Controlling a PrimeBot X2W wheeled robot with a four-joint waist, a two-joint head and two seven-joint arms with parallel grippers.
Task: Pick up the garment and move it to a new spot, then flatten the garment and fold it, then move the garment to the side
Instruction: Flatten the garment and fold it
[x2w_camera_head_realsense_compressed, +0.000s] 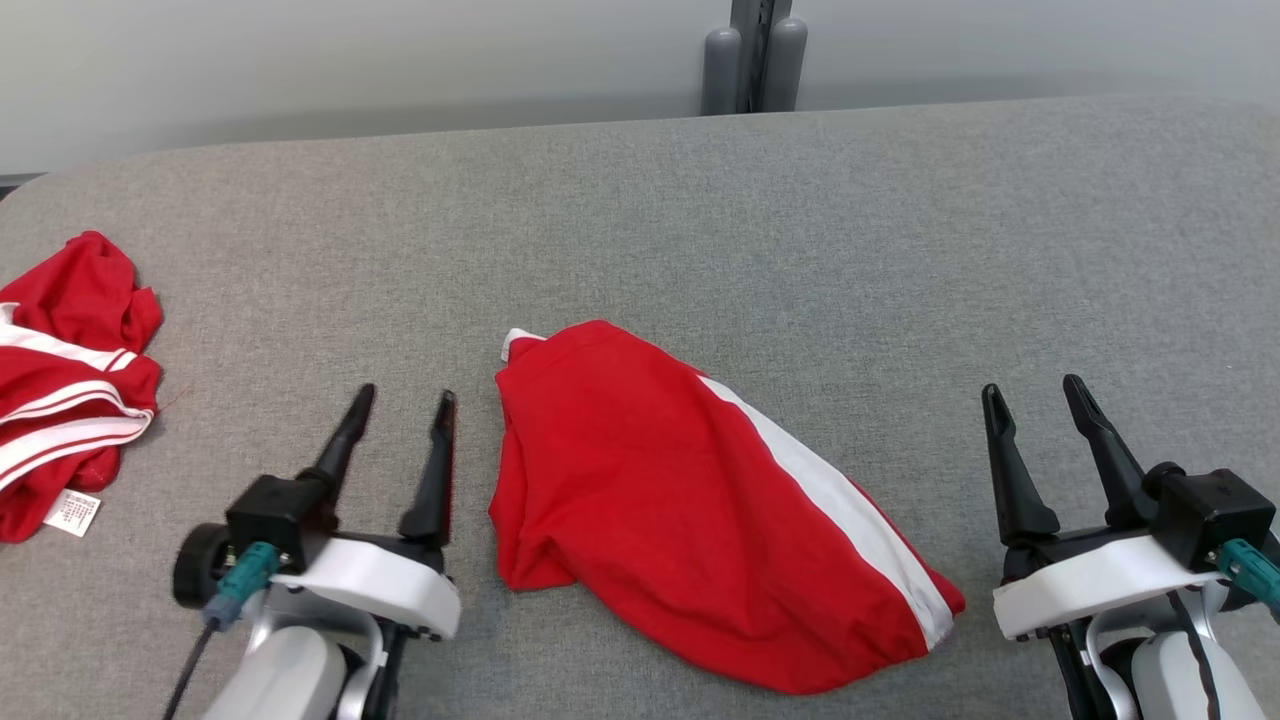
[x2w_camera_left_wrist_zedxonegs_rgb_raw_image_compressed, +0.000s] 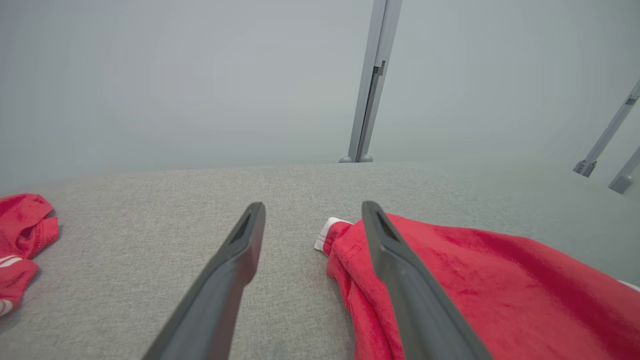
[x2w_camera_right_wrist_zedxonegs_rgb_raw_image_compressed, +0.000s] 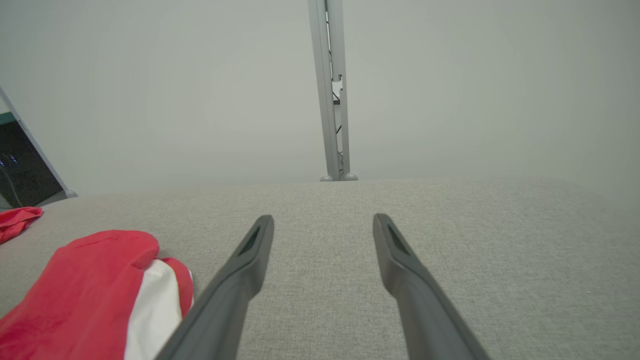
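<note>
Scanning from the left, we passed a second red heap at the edge of the table and found the left gripper with its fingers spread apart and empty, just beside the garment, which lay crumpled in the near middle of the table, red with a white stripe, in no container. We judged it light, limp and prone to sag and bunch, so best pinched at a hem or corner, such as the white-edged corner nearest that gripper. The right gripper was likewise parted and empty, near the striped end.
</note>
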